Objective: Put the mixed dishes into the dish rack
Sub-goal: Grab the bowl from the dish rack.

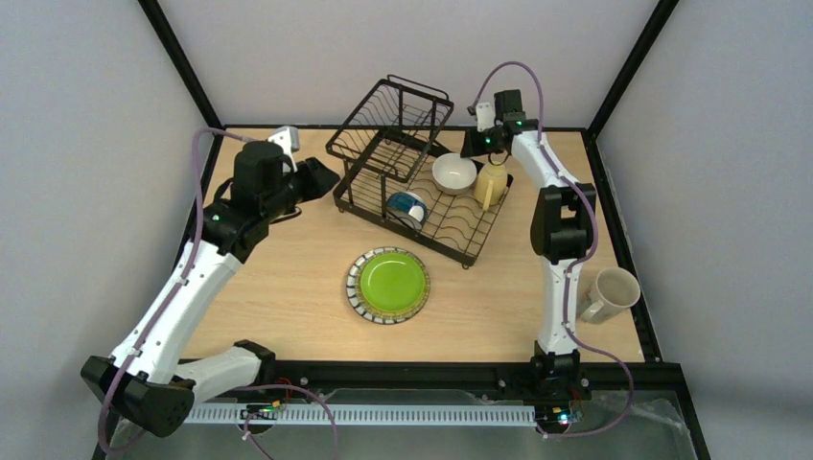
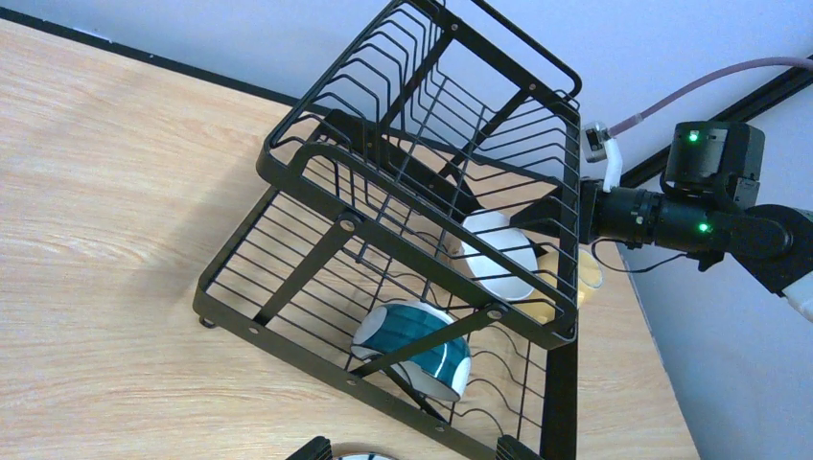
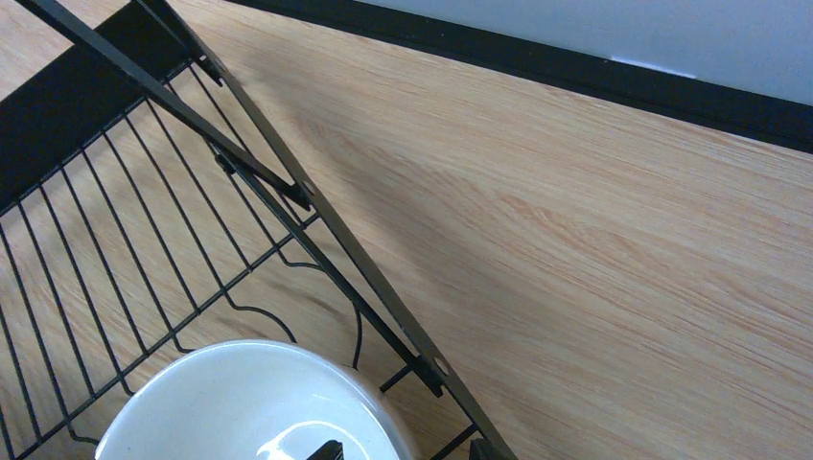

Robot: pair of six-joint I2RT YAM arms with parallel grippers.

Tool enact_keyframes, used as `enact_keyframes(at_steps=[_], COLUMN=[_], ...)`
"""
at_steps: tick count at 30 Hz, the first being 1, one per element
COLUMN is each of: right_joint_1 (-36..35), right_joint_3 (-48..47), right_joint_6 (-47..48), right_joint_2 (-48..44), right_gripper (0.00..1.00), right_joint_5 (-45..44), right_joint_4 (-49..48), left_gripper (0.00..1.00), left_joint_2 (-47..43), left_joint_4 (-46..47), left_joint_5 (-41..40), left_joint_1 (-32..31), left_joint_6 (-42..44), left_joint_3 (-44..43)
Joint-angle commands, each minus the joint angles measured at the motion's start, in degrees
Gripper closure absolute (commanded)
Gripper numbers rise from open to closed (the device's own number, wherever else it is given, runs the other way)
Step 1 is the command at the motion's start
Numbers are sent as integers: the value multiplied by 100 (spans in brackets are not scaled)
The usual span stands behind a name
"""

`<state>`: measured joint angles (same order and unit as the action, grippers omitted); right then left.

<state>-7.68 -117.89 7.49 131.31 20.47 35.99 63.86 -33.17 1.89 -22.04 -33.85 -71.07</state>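
The black wire dish rack point(image 1: 418, 86) stands at the back middle of the table. Its flat tray holds the white bowl point(image 1: 453, 173), the yellow mug point(image 1: 492, 182) and the blue-outside bowl point(image 1: 407, 207) lying on its side. The green plate with the striped rim point(image 1: 388, 284) lies on the table in front of the rack. The cream mug point(image 1: 609, 294) stands at the right edge. My left gripper point(image 1: 321, 177) is open and empty just left of the rack. My right gripper point(image 1: 472, 144) is open and empty above the rack's far right corner, over the white bowl point(image 3: 230, 402).
The left wrist view shows the rack point(image 2: 316, 163), blue bowl point(image 2: 412, 335), white bowl point(image 2: 499, 254), yellow mug point(image 2: 575, 273) and right wrist point(image 2: 709, 192) beyond. The right wrist view shows the rack's edge bar point(image 3: 383, 302). A black frame rims the table.
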Motion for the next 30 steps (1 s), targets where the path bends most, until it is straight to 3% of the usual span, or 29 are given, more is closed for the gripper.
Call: enact_keyframes(at_steps=[1, 20, 24, 30], right_joint_1=[8, 4, 4, 4], right_joint_3=[80, -148, -216, -286], right_joint_6=[-29, -54, -88, -137], right_joint_2=[117, 542, 576, 550], right_gripper=[26, 34, 47, 79], right_joint_5=[101, 89, 40, -96], right_joint_4=[198, 252, 256, 198], left_gripper=[1, 1, 1, 1], left_joint_2=[-92, -55, -50, -64], left_joint_4=[-107, 46, 71, 65], left_joint_5=[14, 237, 242, 241], left_joint_1=[48, 42, 42, 42], left_joint_6=[4, 48, 60, 80], left_joint_3=[-91, -41, -26, -21])
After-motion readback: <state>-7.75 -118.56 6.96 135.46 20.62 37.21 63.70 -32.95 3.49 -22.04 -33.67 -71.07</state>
